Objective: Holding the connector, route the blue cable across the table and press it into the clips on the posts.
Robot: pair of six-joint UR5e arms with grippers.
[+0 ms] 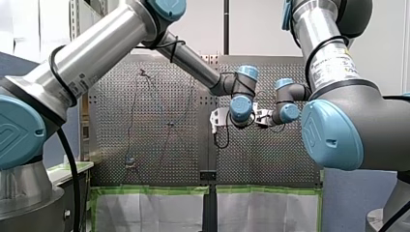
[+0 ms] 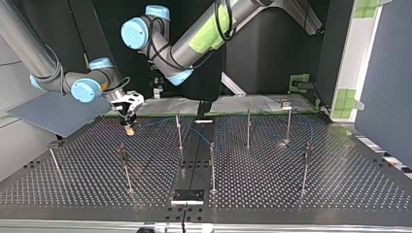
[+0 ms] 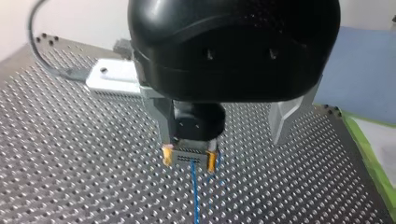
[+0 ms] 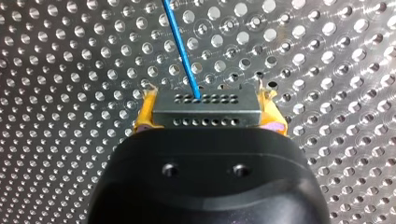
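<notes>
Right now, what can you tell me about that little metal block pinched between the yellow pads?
The connector is a small rectangular block, grey and metal-looking, with two rows of tiny round holes on its face. A thin blue cable runs out of the row farther from the gripper, near the middle. My right gripper clamps it by both short ends between yellow pads, level across them. It sits close over the perforated table; I cannot tell whether it touches.
</notes>
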